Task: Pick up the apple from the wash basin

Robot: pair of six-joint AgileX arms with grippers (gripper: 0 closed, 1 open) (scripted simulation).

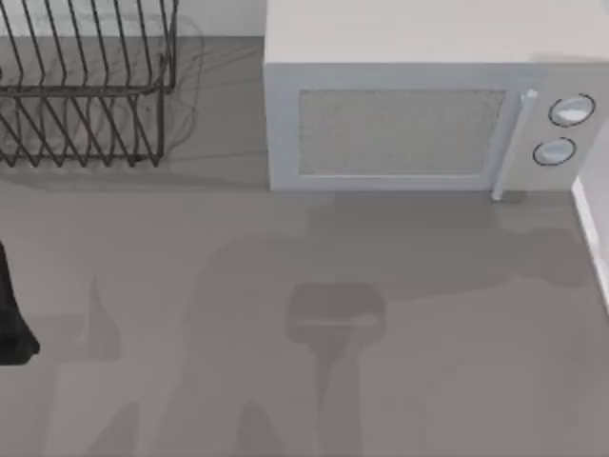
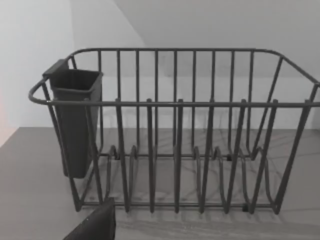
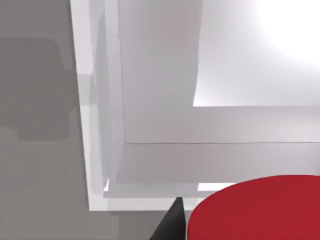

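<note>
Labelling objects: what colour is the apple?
Bright red, plain; the small rounded apple shows best in the right wrist view.

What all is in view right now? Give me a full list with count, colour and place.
Boxy white microwave: one, white with two round knobs, back of the table, centre to right in the top view.
Dark wire dish rack: one, dark grey, back left corner of the table.
Dark cutlery cup: one, dark grey, hung on one end of the rack.
White wash basin: one, white, seen from the right wrist view.
Bright-red rounded apple: one, red, close to the right wrist camera.
Grey table: one, grey.
Left arm: one, black, at the table's left edge.
</note>
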